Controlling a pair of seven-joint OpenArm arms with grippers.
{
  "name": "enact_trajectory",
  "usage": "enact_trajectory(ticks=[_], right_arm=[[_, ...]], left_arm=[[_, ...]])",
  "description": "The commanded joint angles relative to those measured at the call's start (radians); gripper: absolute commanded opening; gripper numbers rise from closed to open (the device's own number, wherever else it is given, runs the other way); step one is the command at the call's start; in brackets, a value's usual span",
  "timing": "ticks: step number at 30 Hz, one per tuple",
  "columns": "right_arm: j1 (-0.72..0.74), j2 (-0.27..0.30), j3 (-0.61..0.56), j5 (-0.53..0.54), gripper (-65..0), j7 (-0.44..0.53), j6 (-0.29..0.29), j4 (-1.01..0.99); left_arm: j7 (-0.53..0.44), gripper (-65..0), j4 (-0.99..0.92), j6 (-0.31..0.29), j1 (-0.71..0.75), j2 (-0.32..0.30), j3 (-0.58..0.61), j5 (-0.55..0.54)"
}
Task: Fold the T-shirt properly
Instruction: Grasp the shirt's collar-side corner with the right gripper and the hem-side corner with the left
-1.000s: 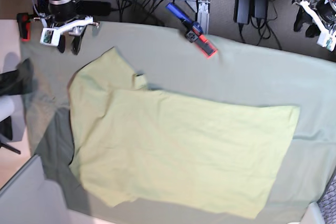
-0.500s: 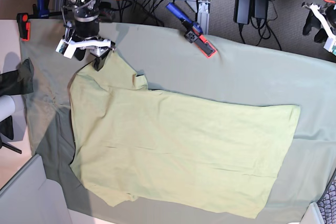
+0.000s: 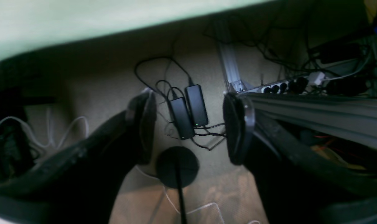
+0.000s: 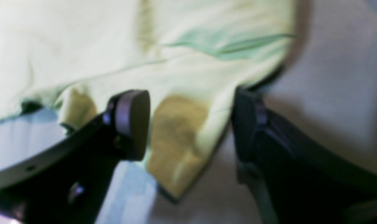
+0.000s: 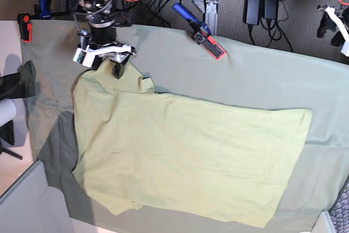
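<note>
The pale yellow-green T-shirt (image 5: 185, 151) lies spread flat on the grey-green table cloth (image 5: 256, 75), with one sleeve pointing to the back left. My right gripper (image 5: 109, 65) is open over that sleeve's tip. In the right wrist view its fingers (image 4: 132, 124) stand on either side of the sleeve edge (image 4: 176, 137), and the right gripper (image 4: 190, 124) holds nothing. My left gripper (image 5: 331, 31) hangs off the table at the back right. In the left wrist view the left gripper (image 3: 191, 124) is open and empty above the floor.
A blue and red clamp (image 5: 199, 31) sits on the table's back edge, and a red clamp (image 5: 24, 27) at the back left corner. Power bricks (image 5: 262, 1) and cables lie on the floor behind. A dark object (image 5: 22, 80) is at the left edge.
My right arm has moved from the table's back left edge forward and to the right, onto the sleeve tip. The left arm has barely moved. The T-shirt lies as before.
</note>
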Motion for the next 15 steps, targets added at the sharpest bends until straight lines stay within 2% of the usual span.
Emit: enact_trajectory(ticks=[1, 4, 5, 9, 15], right_arm=[[0.003, -0.001, -0.01, -0.016, -36.1, -0.02, 0.003, 0.008], [0.016, 0.0, -0.01, -0.07, -61.2, -0.017, 0.003, 0.008], [0.02, 0.0, -0.01, -0.088, -65.0, -0.017, 0.003, 0.008], [0.032, -0.001, -0.01, -0.104, -65.0, -0.018, 0.004, 0.008], [0.035, -0.001, -0.01, -0.104, -65.0, -0.018, 0.004, 0.008]], left_arm=[[-0.02, -27.4, 0.014, -0.01, 0.002, -0.035, -0.023, -0.018], [-0.037, -27.4, 0.014, -0.01, 0.0, -0.085, -0.045, -0.031], [-0.046, -27.4, 0.014, -0.01, 0.0, -0.101, -0.048, -0.03], [-0.053, -27.4, 0.014, -0.009, -0.04, -0.143, -0.049, -0.031], [-0.05, -27.4, -0.022, -0.007, -0.194, -0.153, -0.044, -0.062]])
